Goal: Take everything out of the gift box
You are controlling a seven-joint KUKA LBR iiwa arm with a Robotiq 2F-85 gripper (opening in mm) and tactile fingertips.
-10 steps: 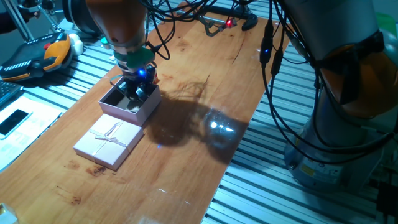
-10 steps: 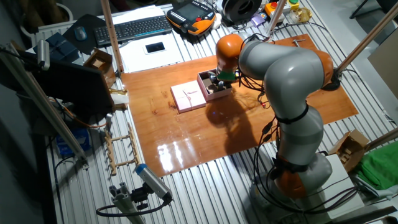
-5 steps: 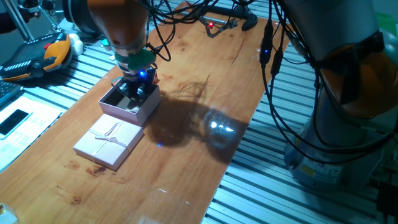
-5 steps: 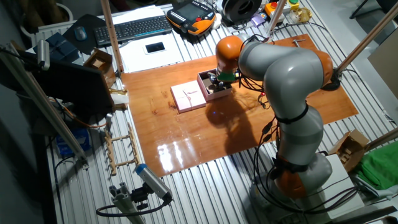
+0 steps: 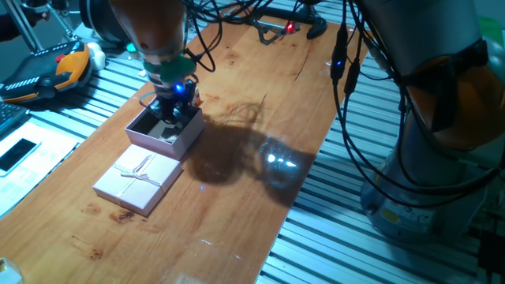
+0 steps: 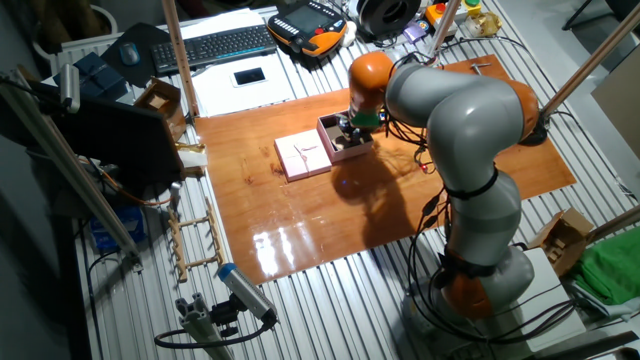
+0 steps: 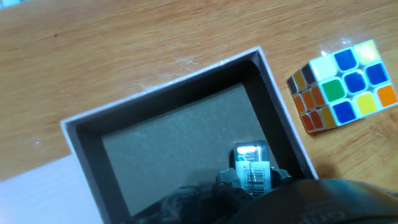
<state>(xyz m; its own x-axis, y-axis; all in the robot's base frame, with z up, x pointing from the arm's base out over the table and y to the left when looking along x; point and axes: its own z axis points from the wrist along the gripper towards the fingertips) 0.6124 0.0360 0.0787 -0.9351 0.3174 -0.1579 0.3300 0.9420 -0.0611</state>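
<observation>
Gift box (image 5: 164, 131) sits open on the wooden surface (image 5: 260, 118), pink walls, dark lining, directly under the fingers (image 5: 174, 115); same box shows in the other fixed view (image 6: 341, 139) with the arm bent over it. Hand view looks straight down into it (image 7: 81, 134): floor visible in that view is bare grey-brown, lower part is masked by the hand's own dark body and a small part with a barcode label (image 7: 252, 167). Fingers are at the box's far-side rim, tips at or just inside the opening; they are apart, one on each side of the small part with the barcode label in the hand view; can't tell whether they hold it. Puzzle cube (image 7: 341, 85) is out of the box, on the surface just beyond the box's corner, to the right of the fingers in the hand view, close to the wall but not touching; white, blue, green, yellow, orange stickers on the faces that show. Lid (image 5: 138, 180) with its thin ribbon bow lies flat on the surface, right beside the box on the side away from the fingers (image 6: 303, 155). Grey-tan cube and whitish piece: not seen in any view.
</observation>
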